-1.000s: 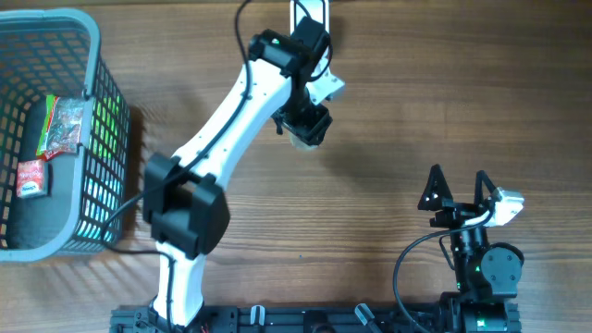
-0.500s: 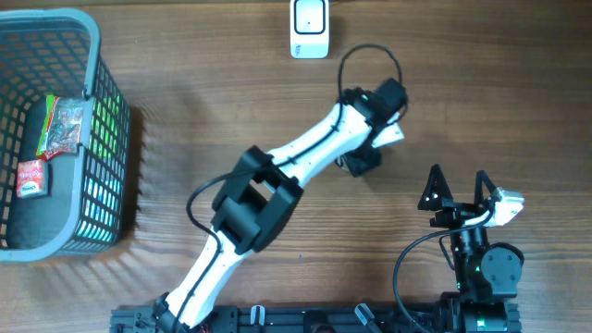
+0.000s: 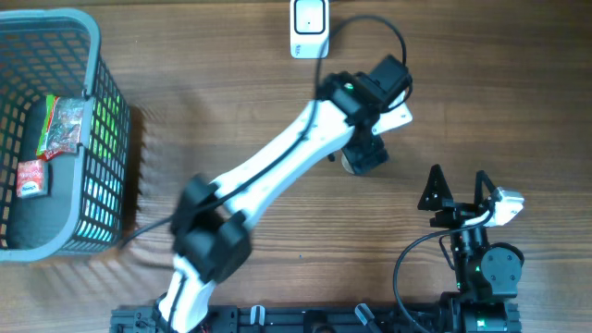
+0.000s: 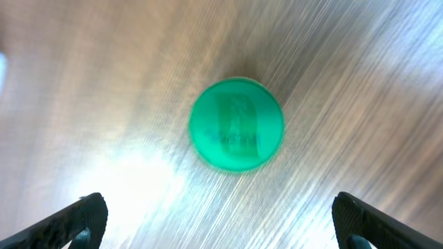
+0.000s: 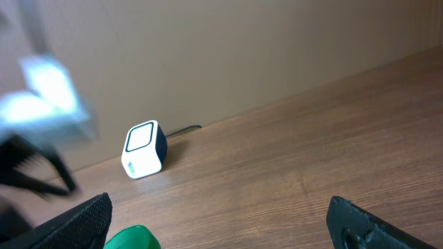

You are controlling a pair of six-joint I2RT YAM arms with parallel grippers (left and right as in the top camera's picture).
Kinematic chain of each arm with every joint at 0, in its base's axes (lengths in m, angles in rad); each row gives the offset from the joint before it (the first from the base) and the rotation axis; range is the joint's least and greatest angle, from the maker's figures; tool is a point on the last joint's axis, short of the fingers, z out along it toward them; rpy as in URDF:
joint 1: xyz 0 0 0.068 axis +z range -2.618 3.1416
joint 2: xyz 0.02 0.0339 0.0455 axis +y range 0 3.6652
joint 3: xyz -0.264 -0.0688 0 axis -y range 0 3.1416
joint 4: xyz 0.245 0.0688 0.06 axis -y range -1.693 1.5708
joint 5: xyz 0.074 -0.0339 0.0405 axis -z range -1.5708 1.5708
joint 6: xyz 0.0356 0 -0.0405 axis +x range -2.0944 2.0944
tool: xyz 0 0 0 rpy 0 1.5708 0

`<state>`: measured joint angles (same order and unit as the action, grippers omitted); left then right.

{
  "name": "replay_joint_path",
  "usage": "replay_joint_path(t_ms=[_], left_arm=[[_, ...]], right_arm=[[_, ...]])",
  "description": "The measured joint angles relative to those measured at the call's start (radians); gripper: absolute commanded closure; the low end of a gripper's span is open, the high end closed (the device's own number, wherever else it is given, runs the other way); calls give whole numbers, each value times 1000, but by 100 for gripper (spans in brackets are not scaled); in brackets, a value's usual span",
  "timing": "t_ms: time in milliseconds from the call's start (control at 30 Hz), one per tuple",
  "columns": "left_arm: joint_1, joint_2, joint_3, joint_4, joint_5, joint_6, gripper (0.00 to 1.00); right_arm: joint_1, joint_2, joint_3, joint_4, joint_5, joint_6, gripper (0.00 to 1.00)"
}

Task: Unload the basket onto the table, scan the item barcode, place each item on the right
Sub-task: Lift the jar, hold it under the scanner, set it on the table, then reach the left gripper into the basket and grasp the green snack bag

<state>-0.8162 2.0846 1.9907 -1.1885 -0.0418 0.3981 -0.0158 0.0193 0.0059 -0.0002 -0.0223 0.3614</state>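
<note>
Left claw [image 4: 221, 221] spread wide above a blurred green cap [image 4: 237, 124]!
Overhead, the left arm [image 3: 277, 165] mostly hides it; right claw [image 3: 457, 178] gapes, empty.

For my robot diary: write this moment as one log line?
left gripper: open, over green cap on table | right gripper: open, empty

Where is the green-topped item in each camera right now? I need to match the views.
Overhead: mostly hidden under the left gripper, right of centre, below the white scanner.
Left wrist: the green-topped item sits in the centre, seen from above, with the fingertips wide apart.
Right wrist: a green sliver at the bottom edge, left of centre.
Shared landmark: the white scanner, top centre overhead and left of centre in the right wrist view; only a sliver of it shows at the left edge of the left wrist view.
</note>
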Motion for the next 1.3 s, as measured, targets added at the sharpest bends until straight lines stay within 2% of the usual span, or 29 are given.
replay_joint_path(t_ms=[100,200,233,333,467,600,667,733,800,900,1100,1300], left_arm=[[16,-167,0,-33,-56,-55,0],[162,-300,0,-66,-143,-160,0],[311,-352,0,-87,-160,-238,0],[639,-448,0,-95,-127,-426,0],[1088,-600,0,-105,-1,-710,0],[1334,-601,-18,-164,52,-954,0],[1435,-588,-93,-156,60,-1078,0],[1492,-573,-200,-101,66,-1154,0],[1526,-540,-402,93,71,-1207,0],[1525,-448,-576,301,95,-1231,0],[1516,-187,-611,491,175,-1239,0],[1417,-91,-595,650,186,-1239,0]], right_arm=[[0,0,0,0,0,0,0],[0,0,0,0,0,0,0],[0,0,0,0,0,0,1],[0,0,0,0,0,0,1],[0,0,0,0,0,0,0],[0,0,0,0,0,0,0],[0,0,0,0,0,0,0],[0,0,0,0,0,0,0],[0,0,0,0,0,0,0],[0,0,0,0,0,0,0],[0,0,0,0,0,0,0],[0,0,0,0,0,0,0]])
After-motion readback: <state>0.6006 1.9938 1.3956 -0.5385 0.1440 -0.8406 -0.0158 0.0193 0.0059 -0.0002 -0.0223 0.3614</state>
